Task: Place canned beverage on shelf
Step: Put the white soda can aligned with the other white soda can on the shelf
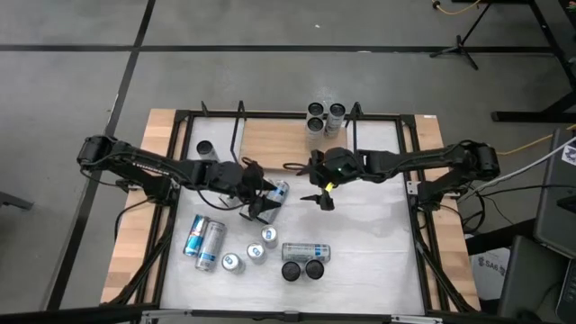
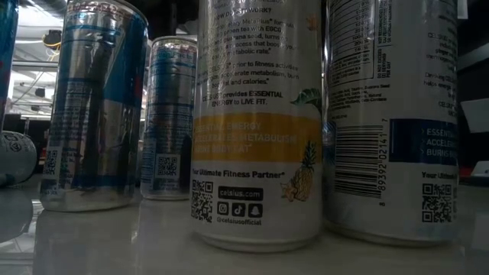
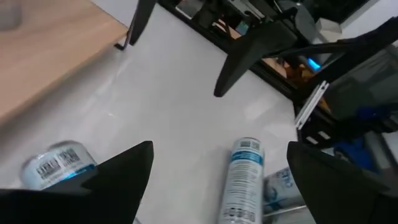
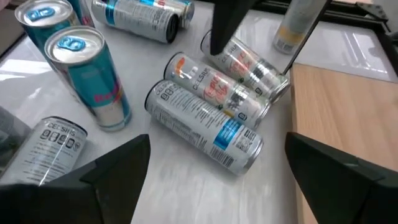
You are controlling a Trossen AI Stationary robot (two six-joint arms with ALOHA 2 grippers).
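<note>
The left gripper is holding its fingers spread wide, gripping nothing. It is hovering just left of table centre, directly over a blue-and-silver can that is lying on its side between the spread fingers without visible contact. The right gripper is likewise keeping its fingers spread apart and empty, hanging at about 3 o'clock from the left gripper, near table centre.

The shelf, a light wooden board in a black rod frame, is sitting at 12 o'clock on the white table. Three upright cans are clustering at its far right corner. One dark-topped can is standing alone at 10 o'clock, left of the shelf.

At 7 o'clock, two slim cans are lying side by side. Three small upright cans are standing just right of them. At 6 o'clock, a silver can is lying on its side, with two dark-topped cans standing just in front of it.

In the low view, a white Celsius can with a yellow band is standing closest to the camera.
</note>
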